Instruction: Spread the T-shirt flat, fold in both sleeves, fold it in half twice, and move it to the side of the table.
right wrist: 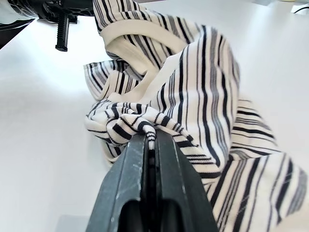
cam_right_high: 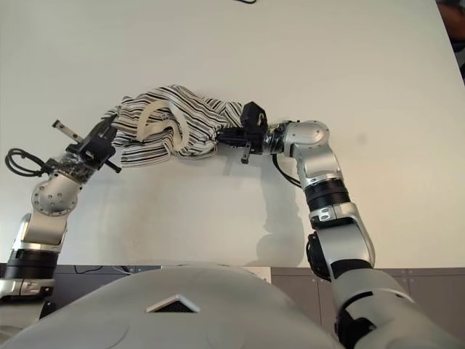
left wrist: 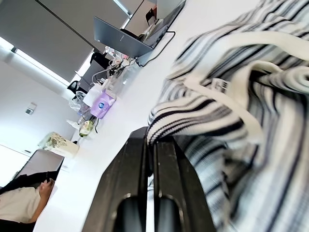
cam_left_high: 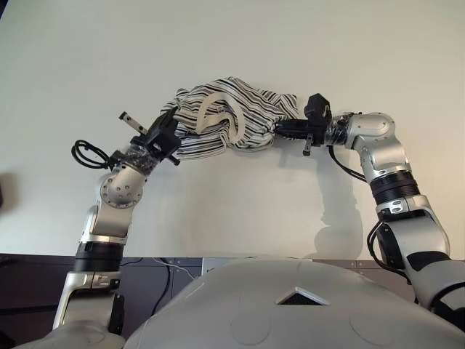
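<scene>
The black-and-white striped T-shirt [cam_left_high: 232, 116] lies bunched in a crumpled heap on the white table [cam_left_high: 232, 43], its cream collar band looping across the top. My left gripper [cam_left_high: 176, 133] is at the heap's left end, shut on a striped hem [left wrist: 193, 121]. At the right end my right gripper [cam_left_high: 278, 129] is shut on a twisted fold of the cloth [right wrist: 140, 121]. Between the two grippers the fabric is lifted a little and sags. In the right wrist view the left gripper [right wrist: 72, 9] shows beyond the shirt.
Bare white tabletop surrounds the shirt on all sides [cam_right_high: 327, 65]. The table's near edge [cam_left_high: 182, 257] runs just in front of my body. A laptop [left wrist: 120, 38] and bottles [left wrist: 101, 101] stand far off on the table.
</scene>
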Controlling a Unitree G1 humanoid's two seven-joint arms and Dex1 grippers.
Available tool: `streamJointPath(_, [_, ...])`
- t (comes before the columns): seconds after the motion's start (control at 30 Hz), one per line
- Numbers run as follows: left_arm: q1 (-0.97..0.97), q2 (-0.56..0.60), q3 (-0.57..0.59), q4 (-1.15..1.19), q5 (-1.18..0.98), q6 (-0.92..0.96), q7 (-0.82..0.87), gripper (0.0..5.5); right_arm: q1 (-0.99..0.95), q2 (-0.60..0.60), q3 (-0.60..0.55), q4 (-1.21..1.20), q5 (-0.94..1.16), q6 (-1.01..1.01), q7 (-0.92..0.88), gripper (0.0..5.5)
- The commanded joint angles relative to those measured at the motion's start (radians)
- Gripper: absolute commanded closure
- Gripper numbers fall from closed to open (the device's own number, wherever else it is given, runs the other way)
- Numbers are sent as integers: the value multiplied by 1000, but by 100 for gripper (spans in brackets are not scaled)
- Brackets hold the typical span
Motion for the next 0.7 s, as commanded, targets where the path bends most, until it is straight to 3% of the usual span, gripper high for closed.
streamJointPath(0.03, [-132, -35, 12, 72, -77, 45, -35, 538, -87, -13, -89, -37, 53, 86, -71, 540])
streamJointPath(0.2, [-236, -62, 39, 132, -153, 121, -55, 538, -202, -18, -163, 5, 93, 168, -131, 540])
streamJointPath(0.43, [-397, -62, 65, 128, -288, 261, -168, 538, -403, -30, -173, 179, 63, 160, -155, 540])
streamJointPath(0.53, [-469, -61, 81, 136, -349, 344, -215, 538, -417, -85, -143, 210, 41, 162, -67, 540])
streamJointPath(0.7, [-415, -79, 70, -9, -432, 459, -272, 538, -228, -243, -55, 41, 17, 147, 183, 540])
